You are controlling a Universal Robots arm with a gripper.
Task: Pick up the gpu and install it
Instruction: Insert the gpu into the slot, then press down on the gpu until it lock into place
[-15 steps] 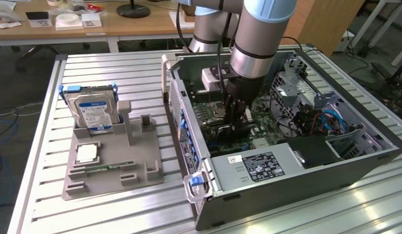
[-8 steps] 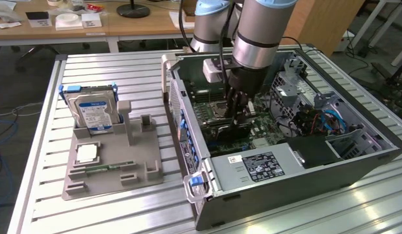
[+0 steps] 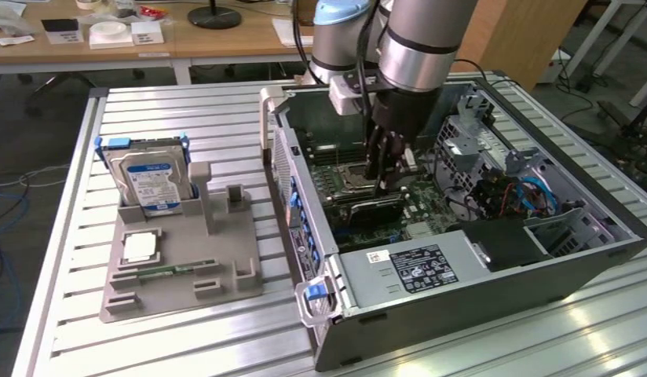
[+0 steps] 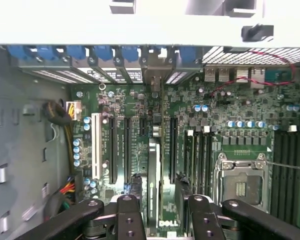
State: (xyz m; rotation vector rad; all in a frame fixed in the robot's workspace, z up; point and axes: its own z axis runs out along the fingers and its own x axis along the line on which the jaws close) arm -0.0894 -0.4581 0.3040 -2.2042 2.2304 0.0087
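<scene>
We see the gripper (image 3: 385, 182) lowered deep into the open computer case (image 3: 575, 259), just above the motherboard (image 3: 350, 177). In the wrist view its black fingers (image 4: 129, 220) are part open around the gpu (image 4: 153, 185), not gripping it — the card stands on edge between them, its pale bracket reaching the case's rear slot openings, in line with a black expansion slot (image 4: 172, 147). At the exterior view's left, a grey holder (image 3: 182, 263) carries the hard drive (image 3: 148, 184) — well apart from the case.
</scene>
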